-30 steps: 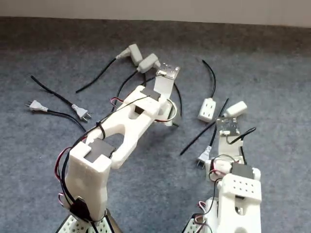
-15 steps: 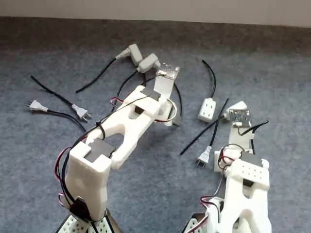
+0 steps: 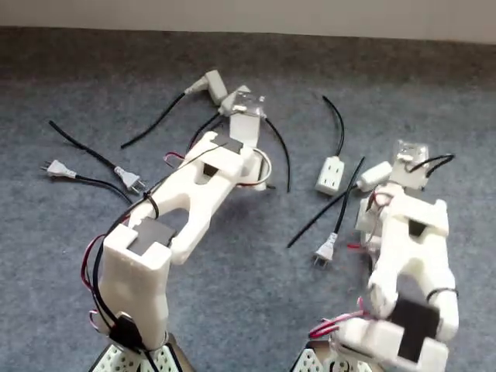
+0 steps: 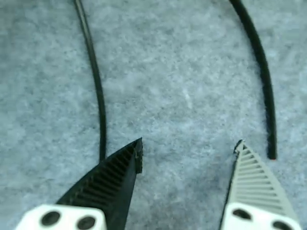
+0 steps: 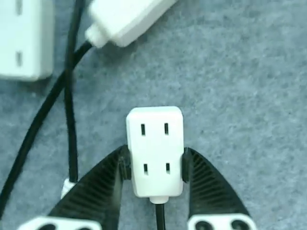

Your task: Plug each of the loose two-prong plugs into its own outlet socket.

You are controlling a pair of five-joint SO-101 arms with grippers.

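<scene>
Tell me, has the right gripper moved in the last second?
Yes. The right gripper went toward the table's far edge and rightward, closer to the free outlet socket.

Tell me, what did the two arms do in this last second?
The right arm stretched away from its base; the right gripper is shut on a white socket. The left gripper, open, shifted slightly farther out and leftward. The other socket and the loose plug stayed put.

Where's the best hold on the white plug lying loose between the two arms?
Probably the white plug by its body, from above, closing across its sides: it lies flat, prongs toward the arms' bases and cable trailing away.
</scene>
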